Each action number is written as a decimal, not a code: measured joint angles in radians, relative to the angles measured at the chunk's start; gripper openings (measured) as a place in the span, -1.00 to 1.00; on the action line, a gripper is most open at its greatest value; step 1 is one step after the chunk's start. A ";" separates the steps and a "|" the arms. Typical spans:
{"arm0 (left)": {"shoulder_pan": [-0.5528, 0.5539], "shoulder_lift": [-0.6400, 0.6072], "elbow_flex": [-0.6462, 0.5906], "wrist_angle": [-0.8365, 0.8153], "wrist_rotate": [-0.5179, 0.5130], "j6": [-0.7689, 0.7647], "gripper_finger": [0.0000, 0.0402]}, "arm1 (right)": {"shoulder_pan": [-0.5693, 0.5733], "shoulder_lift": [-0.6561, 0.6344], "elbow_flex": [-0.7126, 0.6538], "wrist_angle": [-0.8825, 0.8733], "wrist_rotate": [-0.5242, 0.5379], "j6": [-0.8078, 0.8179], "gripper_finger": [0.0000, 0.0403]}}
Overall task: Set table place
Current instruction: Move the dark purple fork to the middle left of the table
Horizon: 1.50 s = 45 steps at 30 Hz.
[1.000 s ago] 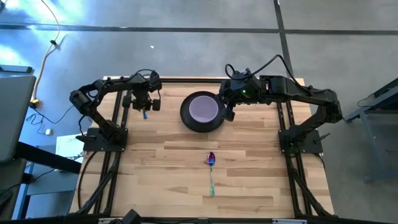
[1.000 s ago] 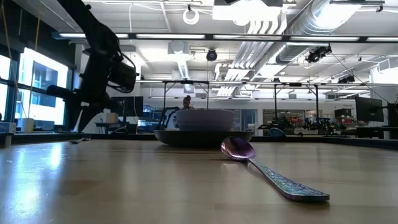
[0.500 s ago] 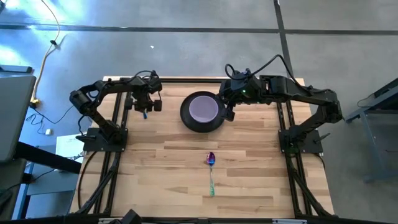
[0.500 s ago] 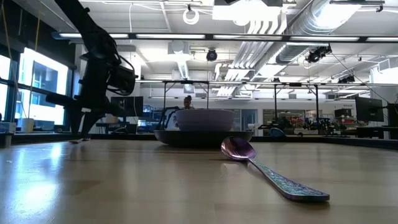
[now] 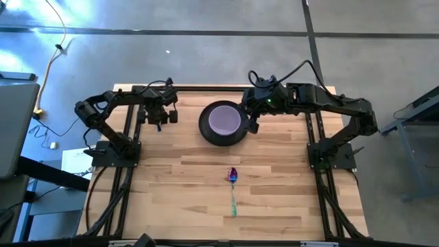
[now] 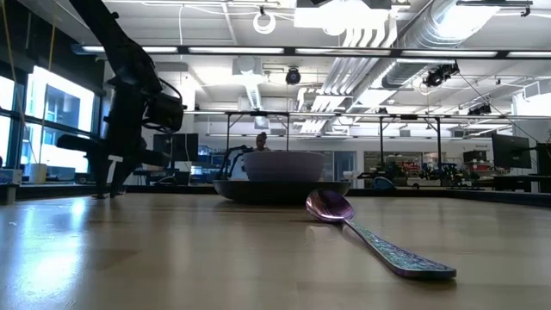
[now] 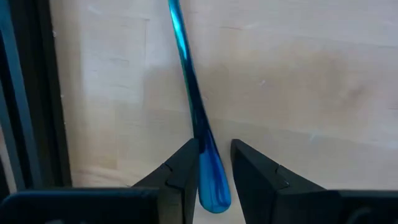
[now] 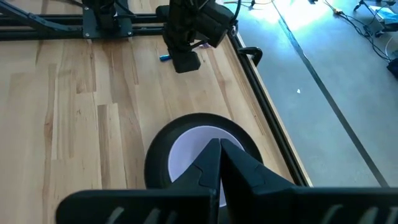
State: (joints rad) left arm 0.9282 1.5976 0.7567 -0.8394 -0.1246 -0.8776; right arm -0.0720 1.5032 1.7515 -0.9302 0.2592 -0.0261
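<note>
The place setting is lying in three parts on your tabletop (image 5: pixel 185 192). The spoon (image 5: pixel 233 186) is lying nearest the front edge, about midway across, purple head pointing toward the far edge. Beyond it, you are seeing the lavender bowl (image 5: pixel 225 119) sitting inside the dark plate (image 5: pixel 208 132) close to the far edge. Your right gripper (image 8: pixel 219 163) is hovering over the bowl with its fingers pressed together, holding nothing. At the far left corner, your left gripper (image 7: pixel 216 163) is standing with its fingers (image 7: pixel 185 167) narrowly parted on either side of the blue fork handle (image 7: pixel 194 112), just beside the black rail (image 7: pixel 28 93).
</note>
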 joint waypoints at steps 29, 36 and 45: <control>0.009 -0.072 -0.016 0.024 -0.080 -0.023 -0.58 | 0.000 0.000 0.000 -0.001 0.000 -0.008 -1.00; 0.043 -0.081 -0.087 0.098 -0.052 -0.035 -0.58 | 0.000 0.000 0.000 -0.001 0.000 -0.008 -1.00; 0.054 -0.080 -0.090 0.104 -0.026 0.018 -0.63 | 0.000 0.000 0.000 -0.001 0.000 -0.008 -1.00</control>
State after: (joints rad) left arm 0.9825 1.5173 0.6670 -0.7354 -0.1505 -0.8595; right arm -0.0723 1.5032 1.7515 -0.9308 0.2594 -0.0341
